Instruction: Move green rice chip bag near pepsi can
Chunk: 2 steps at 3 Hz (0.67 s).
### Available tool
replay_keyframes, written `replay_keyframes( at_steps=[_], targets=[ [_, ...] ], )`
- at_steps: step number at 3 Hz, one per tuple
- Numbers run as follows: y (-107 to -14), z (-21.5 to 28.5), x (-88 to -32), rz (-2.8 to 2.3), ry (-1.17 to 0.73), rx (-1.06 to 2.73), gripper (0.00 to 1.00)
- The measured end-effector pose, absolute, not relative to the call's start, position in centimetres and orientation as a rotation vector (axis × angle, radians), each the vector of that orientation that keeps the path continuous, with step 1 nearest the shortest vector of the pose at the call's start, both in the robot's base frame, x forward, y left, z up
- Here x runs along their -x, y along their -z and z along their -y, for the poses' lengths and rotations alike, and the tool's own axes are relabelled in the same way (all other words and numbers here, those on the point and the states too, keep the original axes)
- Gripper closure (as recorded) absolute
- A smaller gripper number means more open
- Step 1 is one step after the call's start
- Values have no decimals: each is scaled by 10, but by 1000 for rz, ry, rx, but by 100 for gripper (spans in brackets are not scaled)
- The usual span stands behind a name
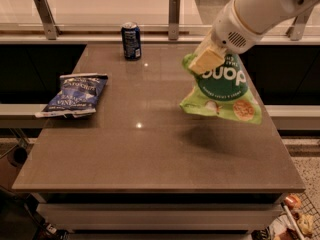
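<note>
A blue chip bag (72,94) lies at the left of your worktop (150,154); the soda can (131,40) stands upright at the back edge. Right of it, your gripper (205,61), fingers closed, pinches the top of the green chip bag (225,91), which hangs clear of the surface.

Thick, smooth white arm (265,6), rounded like a tube. Wider white wrist housing (226,24) with a round grille (239,39) of dark slots. Blocky cream-yellow hand (206,60) at the tip, above the bench (150,154) near its far right corner.
</note>
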<state>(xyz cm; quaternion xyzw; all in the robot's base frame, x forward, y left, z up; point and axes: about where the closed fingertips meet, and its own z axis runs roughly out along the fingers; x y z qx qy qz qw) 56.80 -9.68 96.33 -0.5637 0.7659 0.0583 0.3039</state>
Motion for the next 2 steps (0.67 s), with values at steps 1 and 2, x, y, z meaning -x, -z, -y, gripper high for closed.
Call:
replay_keyframes(
  at_steps=[1,2],
  targets=[
    [-1009,105,-597,-1981,-70,1495,100],
    [-1055,99,-625,-1852,-31,1478,100]
  ],
)
